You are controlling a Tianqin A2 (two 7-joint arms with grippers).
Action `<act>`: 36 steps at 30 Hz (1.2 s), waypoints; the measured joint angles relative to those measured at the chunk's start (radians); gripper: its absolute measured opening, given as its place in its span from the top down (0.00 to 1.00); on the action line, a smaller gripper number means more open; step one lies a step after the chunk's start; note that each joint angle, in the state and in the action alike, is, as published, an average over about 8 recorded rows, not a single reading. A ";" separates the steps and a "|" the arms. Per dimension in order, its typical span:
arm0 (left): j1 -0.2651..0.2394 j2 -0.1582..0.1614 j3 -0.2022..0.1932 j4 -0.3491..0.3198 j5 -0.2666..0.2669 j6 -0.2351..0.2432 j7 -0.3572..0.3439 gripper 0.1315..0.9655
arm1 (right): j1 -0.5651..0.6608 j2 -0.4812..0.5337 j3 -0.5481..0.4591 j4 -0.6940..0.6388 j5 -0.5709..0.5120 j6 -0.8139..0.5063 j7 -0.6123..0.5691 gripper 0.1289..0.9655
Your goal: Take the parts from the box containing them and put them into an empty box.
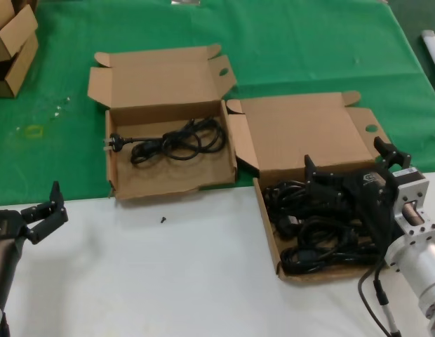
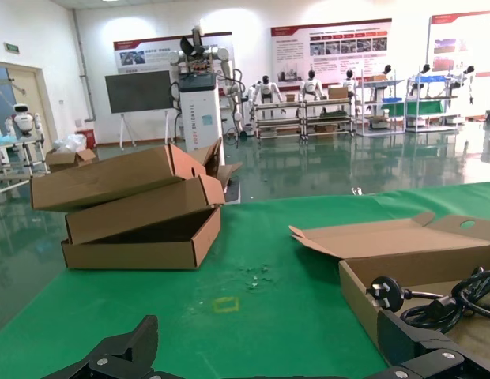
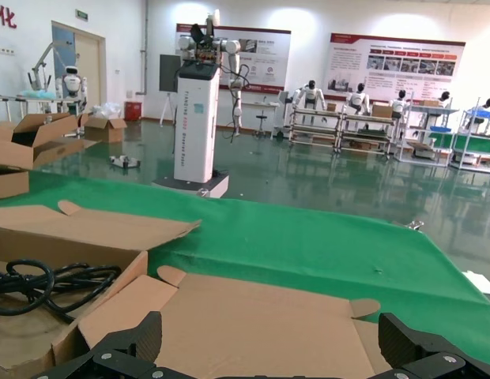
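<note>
At the far left of the head view our left hand [image 1: 48, 210] waits low over the white tabletop [image 1: 175, 274], its fingers spread open and holding nothing, well apart from either box. Next comes the left box [image 1: 168, 175], lid folded back, lying across the edge of the green cloth [image 1: 309, 42]; it holds one coiled power cord [image 1: 177, 142] with its plug pointing toward our left. Touching it at the corner is the right box [image 1: 312, 126], whose tray carries the pile of remaining cords [image 1: 309, 235].

Our right hand [image 1: 323, 184] hovers above that pile near the lid hinge. The right wrist view shows its fingers [image 3: 122, 343] spread wide, so we judge nothing is gripped yet.

The risk we see is tangling: the coils overlap, so closing down among them may catch two cords or a single loose loop, and lifting could drag neighbours out or tug the light box along.
</note>
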 joint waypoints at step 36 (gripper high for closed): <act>0.000 0.000 0.000 0.000 0.000 0.000 0.000 0.00 | 0.000 0.000 0.000 0.000 0.000 0.000 0.000 0.00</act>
